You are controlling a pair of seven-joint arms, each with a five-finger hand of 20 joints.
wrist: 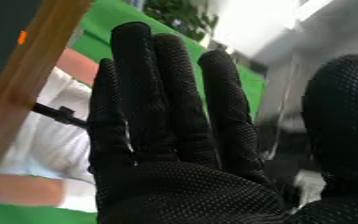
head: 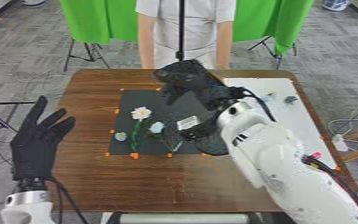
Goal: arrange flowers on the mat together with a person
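At left, beside and partly over the table's left edge, we see the left hand (head: 38, 145), upright, its straight fingers apart and holding nothing. Next comes the brown wooden table (head: 87, 175), which carries the dark mat (head: 162, 97); small orange marks (head: 135, 155) lie along the mat's border. On the left part of the mat we find, first, a small pale bloom (head: 120, 136) near its left edge, then the white flower (head: 141, 113), its head toward the far side and its green stem (head: 135, 137) running toward the near edge. Just to the right of that stem lies a pale blue flower (head: 157, 127), and right of this, over the middle of the mat, we see a small white tag (head: 188, 123) on the right hand's glove.

Over the far right part of the mat we note the right hand (head: 190, 80), its arm (head: 278, 155) entering from the near right. In the right wrist view we observe its fingers (wrist: 144, 100) straight, with narrow gaps between some, the thumb (wrist: 340, 120) well apart from them, and nothing held. Farther right, a white sheet (head: 313, 127) bears a pale item (head: 269, 97) and a dark greenish item (head: 290, 99) in its far part, and a pink item (head: 316, 155) near its right edge.
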